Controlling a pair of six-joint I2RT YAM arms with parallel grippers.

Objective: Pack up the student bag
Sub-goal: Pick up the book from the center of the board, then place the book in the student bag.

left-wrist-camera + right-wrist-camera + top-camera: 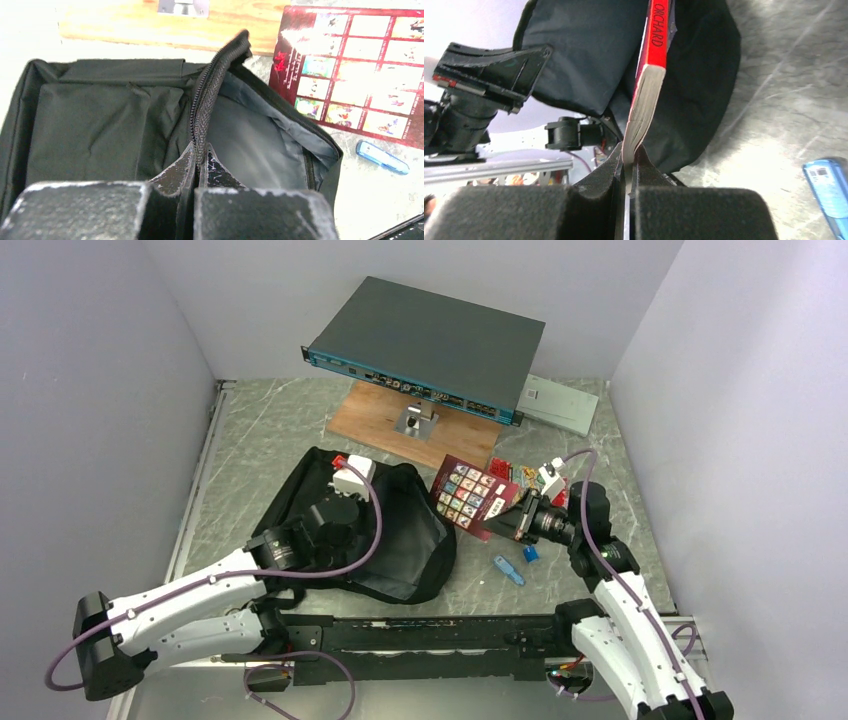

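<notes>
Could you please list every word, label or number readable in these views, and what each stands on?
"ORCHARD": on the red spine of the book.
Book cover print: too blurred to read.
Blue stick label: too small to read.
Rack device front markings: too small to read.

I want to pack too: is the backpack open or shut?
Open. The left gripper holds the backpack's zipper edge up; grey lining shows.

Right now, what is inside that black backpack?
Through the opening of the backpack, only bare grey lining shows; the left fingers hold its zipper edge up. Nothing packed is visible; the bottom is hidden behind those fingers and the black flap.
</notes>
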